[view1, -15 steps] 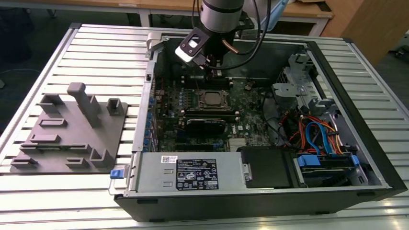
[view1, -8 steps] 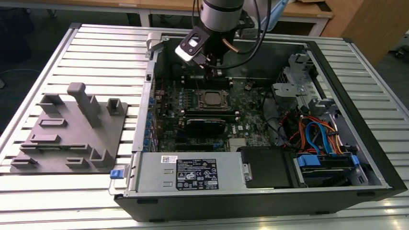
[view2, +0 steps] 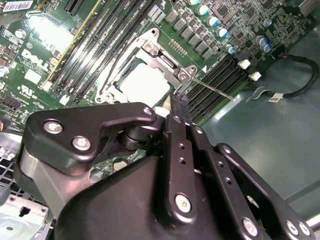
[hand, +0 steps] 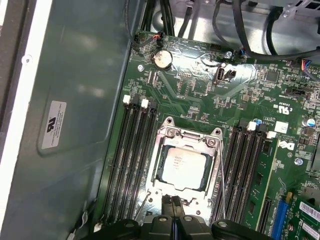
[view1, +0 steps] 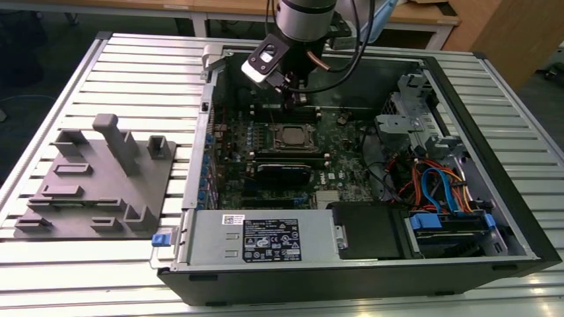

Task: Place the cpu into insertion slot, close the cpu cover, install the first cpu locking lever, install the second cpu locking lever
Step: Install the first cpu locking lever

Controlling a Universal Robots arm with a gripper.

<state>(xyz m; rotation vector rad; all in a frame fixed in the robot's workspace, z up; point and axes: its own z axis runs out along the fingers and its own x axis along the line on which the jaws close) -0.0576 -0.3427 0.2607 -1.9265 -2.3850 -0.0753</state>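
starting at the exterior view's left, you have the grey fixture tray (view1: 97, 178) lying well apart from the gripper (view1: 296, 100), which hangs inside the open computer case (view1: 370, 281), close above the motherboard (view1: 339, 148). in the first wrist view its fingers (hand: 168, 206) look pressed together, pinching nothing. just ahead of the tips sits the insertion slot (hand: 161, 131), with the cpu (hand: 182, 167) seated in it and the cpu cover (hand: 190, 141) apparently lying flat over it, the pale chip top showing through its window. so placing and covering look done, and i judge you are on the lever steps. in the second wrist view a thin lever rod (view2: 215, 89) juts from the socket corner near the tips, slanting over the memory slots (view2: 220, 75), and looks unlatched; the other lever (view2: 114, 67) runs along the socket's far side. latching calls for the closed tips to bear squarely on that rod, press it down and tuck it under its hook; it looks springy and could slip off. on the exterior view's right of the gripper, the cables (view1: 440, 181) lie well apart.
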